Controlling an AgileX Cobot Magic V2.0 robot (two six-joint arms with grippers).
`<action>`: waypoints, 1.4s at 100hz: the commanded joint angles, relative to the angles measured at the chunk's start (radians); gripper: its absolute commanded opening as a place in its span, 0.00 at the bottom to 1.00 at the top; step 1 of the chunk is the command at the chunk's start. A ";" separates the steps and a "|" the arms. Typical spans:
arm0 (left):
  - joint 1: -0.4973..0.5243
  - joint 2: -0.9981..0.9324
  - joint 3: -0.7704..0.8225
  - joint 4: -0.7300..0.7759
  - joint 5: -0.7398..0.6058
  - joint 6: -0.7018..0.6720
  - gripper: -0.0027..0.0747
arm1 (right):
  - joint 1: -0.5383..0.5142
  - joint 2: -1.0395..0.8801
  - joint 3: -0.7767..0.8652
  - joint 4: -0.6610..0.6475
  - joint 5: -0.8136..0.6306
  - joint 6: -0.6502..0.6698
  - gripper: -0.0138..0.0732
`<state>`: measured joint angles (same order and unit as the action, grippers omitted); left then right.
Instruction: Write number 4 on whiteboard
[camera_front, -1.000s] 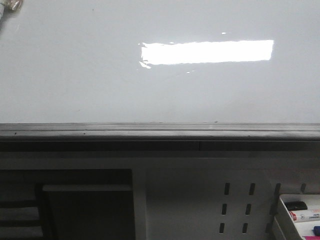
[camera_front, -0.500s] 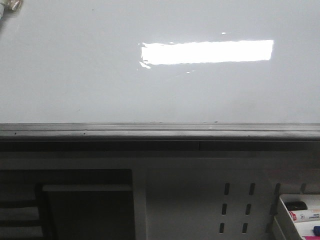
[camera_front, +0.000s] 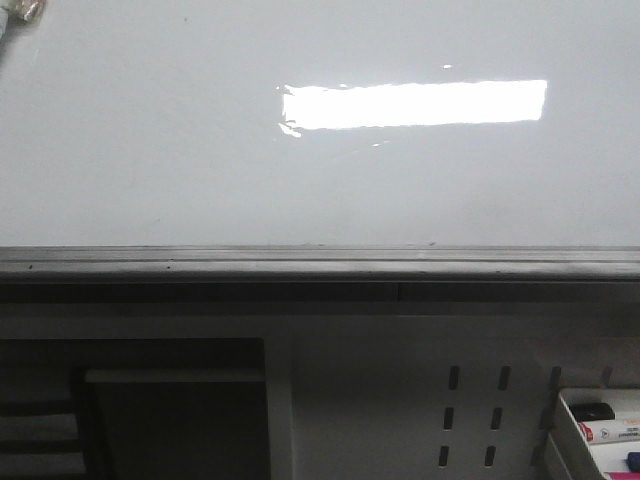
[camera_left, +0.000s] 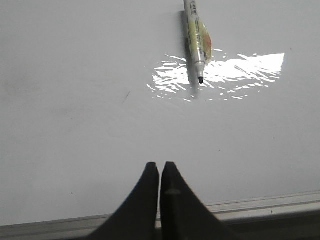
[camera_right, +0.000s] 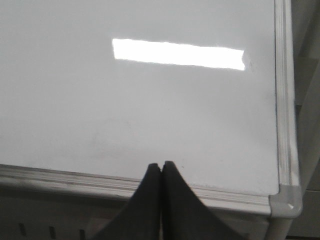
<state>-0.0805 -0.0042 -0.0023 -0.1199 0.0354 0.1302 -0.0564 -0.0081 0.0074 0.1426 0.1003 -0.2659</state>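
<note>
Nothing's written yet, the whiteboard (camera_left: 75, 100) is bare. Left claw (camera_left: 160, 167) is pressed together and empty, with the uncapped marker (camera_left: 196, 37) lying on the board well ahead of it. Right claw (camera_right: 161, 167) is also closed. I'd guess next it opens the left and grabs the marker.

The large glossy white whiteboard with a grey metal edge rail (camera_front: 150, 180) runs past the top and both sides of the front view. The uncapped black-tipped marker with a yellowish label (camera_left: 196, 40) is cut off by the left wrist view's edge, its label print too blurred to read. The white tray of markers (camera_front: 600, 425) is cropped at the front view's corner, contents only partly visible.
</note>
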 joint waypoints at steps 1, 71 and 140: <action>-0.003 -0.029 0.027 -0.092 -0.091 -0.012 0.01 | -0.006 -0.023 0.022 0.120 -0.100 -0.003 0.08; -0.003 0.183 -0.283 -0.415 0.064 -0.008 0.01 | -0.006 0.241 -0.284 0.528 0.159 -0.079 0.09; -0.029 0.887 -0.730 -0.318 0.123 0.098 0.54 | 0.027 0.666 -0.573 0.508 0.271 -0.159 0.60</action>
<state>-0.0900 0.8393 -0.6703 -0.4221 0.2534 0.2241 -0.0302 0.6498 -0.5284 0.6383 0.4247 -0.4075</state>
